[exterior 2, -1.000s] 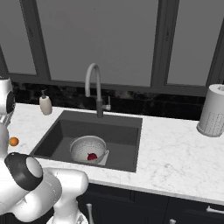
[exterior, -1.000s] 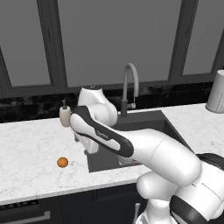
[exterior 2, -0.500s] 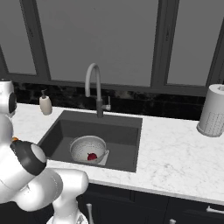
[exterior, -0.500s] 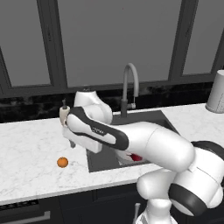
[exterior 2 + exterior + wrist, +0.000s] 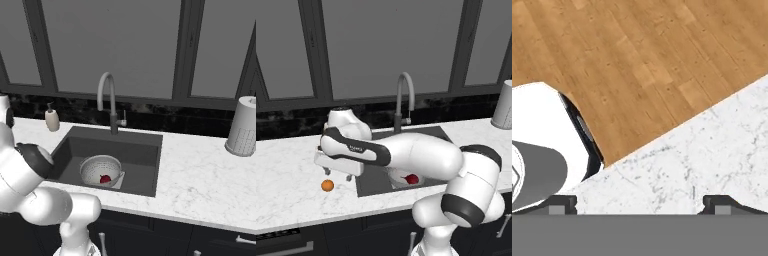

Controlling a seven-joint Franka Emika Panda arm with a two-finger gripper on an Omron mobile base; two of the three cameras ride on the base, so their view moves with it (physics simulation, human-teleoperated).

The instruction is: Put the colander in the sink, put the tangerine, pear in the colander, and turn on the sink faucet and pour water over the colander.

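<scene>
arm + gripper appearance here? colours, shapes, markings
Glossy white rounded arm shells with dark grey to black joint bands, bulky at the elbow. The forearm carries a dark stripe with small white lettering, too small to read. The gripper is a flat white rectangular block with two short dark finger tips. No external cables visible.

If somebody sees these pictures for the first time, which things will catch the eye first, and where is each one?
The big white arm reaches left across the marble counter, its open gripper hanging just right of the tangerine. In the dark sink stands the white colander with the red pear inside, under the tall sink faucet.
</scene>
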